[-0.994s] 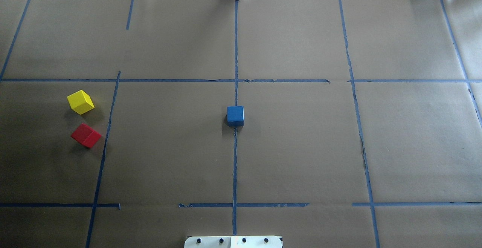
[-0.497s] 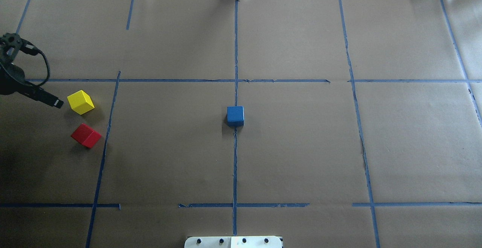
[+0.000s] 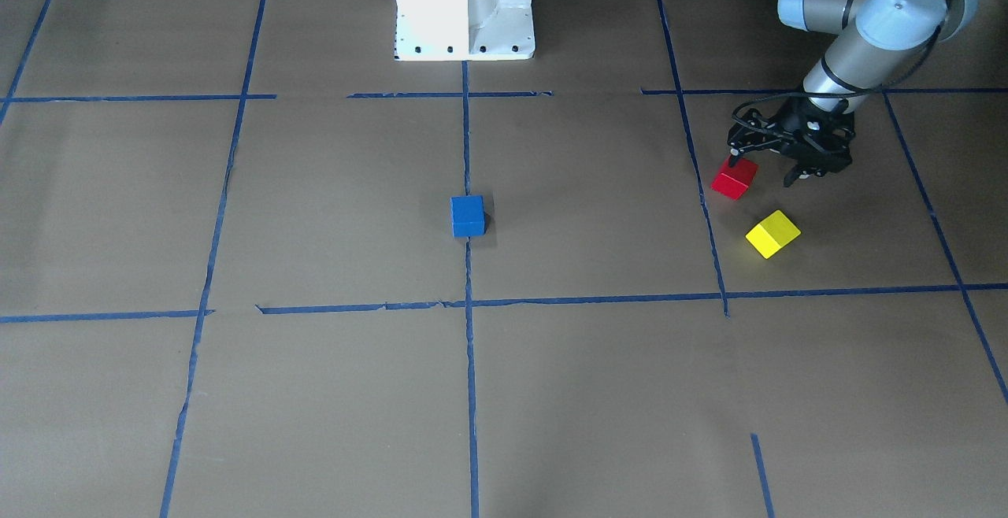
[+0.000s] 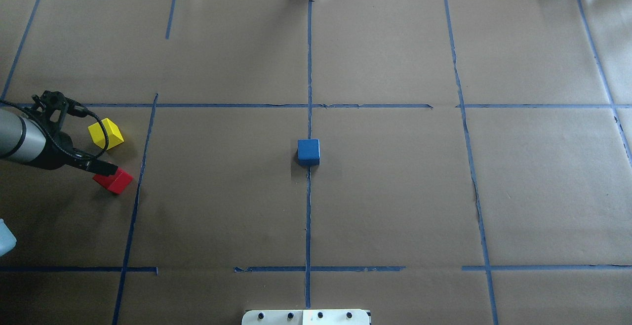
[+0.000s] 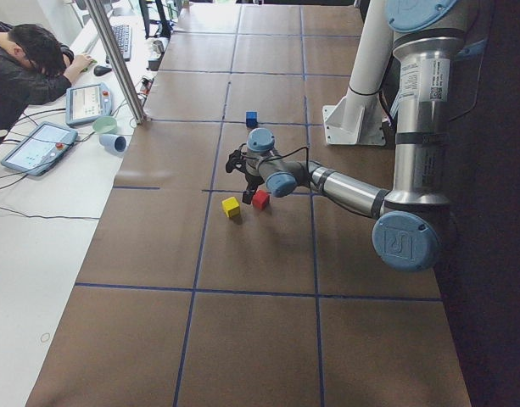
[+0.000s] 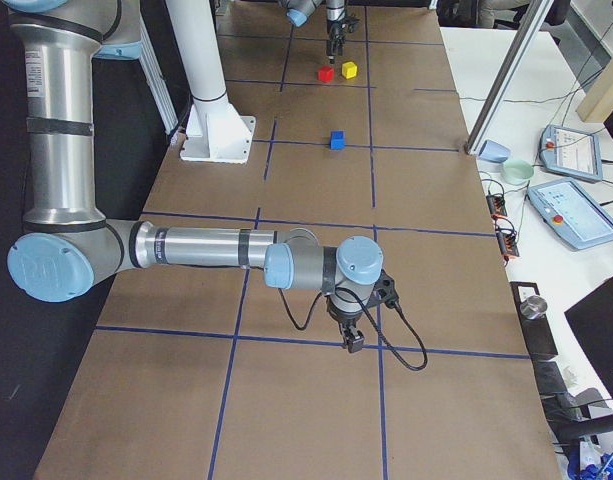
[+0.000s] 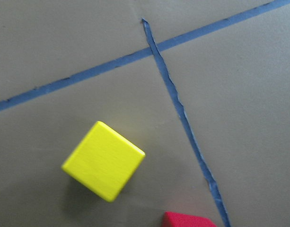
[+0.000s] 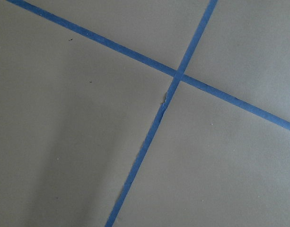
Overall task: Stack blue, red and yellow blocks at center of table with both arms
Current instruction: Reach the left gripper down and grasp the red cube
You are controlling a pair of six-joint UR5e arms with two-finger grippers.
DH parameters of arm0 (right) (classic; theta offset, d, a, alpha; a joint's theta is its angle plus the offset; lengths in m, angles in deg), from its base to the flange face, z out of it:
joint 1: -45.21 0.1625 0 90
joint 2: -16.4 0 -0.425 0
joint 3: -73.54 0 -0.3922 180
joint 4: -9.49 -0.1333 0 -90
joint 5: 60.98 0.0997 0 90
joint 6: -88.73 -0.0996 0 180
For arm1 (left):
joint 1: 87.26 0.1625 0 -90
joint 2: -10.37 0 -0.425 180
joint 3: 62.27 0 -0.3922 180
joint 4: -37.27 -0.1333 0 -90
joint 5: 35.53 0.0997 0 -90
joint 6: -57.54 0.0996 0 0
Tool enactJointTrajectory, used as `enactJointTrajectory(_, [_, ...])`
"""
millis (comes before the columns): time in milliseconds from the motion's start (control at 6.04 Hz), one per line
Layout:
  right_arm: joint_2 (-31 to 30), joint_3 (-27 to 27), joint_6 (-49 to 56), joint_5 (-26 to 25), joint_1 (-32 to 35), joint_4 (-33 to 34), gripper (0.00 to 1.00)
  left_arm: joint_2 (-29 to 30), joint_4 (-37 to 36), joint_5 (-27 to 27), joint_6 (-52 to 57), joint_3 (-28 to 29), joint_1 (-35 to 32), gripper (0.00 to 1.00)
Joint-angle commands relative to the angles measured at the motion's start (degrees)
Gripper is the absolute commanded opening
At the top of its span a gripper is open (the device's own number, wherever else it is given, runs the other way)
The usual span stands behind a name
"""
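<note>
**Inspector:** What differs from the earlier overhead frames?

**Assessor:** A second ago no arm was in that view. Half a second ago the left gripper stood beside the yellow block. It has since moved across to the red block. All three blocks lie where they lay.

**Inspector:** State of that gripper?

**Assessor:** Fingers spread wide with nothing held (every block rests on the bench). One fingertip sits over the red block's top edge. Whether it touches, I cannot tell.

**Inspector:** Positions?

**Assessor:** The red block lies under that one finger, off-centre in the opening. The yellow block is just beside the gripper, on the side away from the robot and apart from the red. The blue block is well apart from the gripper, on the centre tape line.

**Inspector:** Right gripper?

**Assessor:** Seen only from the side, near a tape crossing and far from all the blocks. I cannot tell how far its fingers are parted.
</note>
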Motion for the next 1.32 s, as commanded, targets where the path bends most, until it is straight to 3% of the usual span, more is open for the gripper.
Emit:
enactJointTrajectory(0, [-0.1, -0.2, 0.0, -0.1, 0.0, -0.1, 1.0, -1.7, 0.3, 4.3, -1.4, -0.8, 3.4, 1.0])
enactJointTrajectory(662, [-0.2, -0.2, 0.1, 0.0, 0.1, -0.1, 1.0, 2.0, 0.2, 4.7, -2.7, 3.0, 4.4, 1.0])
enactJointTrajectory(828, [-0.3, -0.2, 0.2, -0.1, 0.1, -0.1, 1.0, 2.7, 0.2, 4.7, -2.7, 3.7, 5.9, 0.82])
enactJointTrajectory(994, [-0.5, -0.2, 0.2, -0.1, 0.0, -0.1, 1.0, 2.8, 0.1, 4.6, -3.0, 3.4, 6.2, 0.41])
enactJointTrajectory(1159, [-0.5, -0.3, 0.2, -0.1, 0.0, -0.1, 1.0, 2.7, -0.1, 4.6, -3.2, 2.3, 6.0, 0.08])
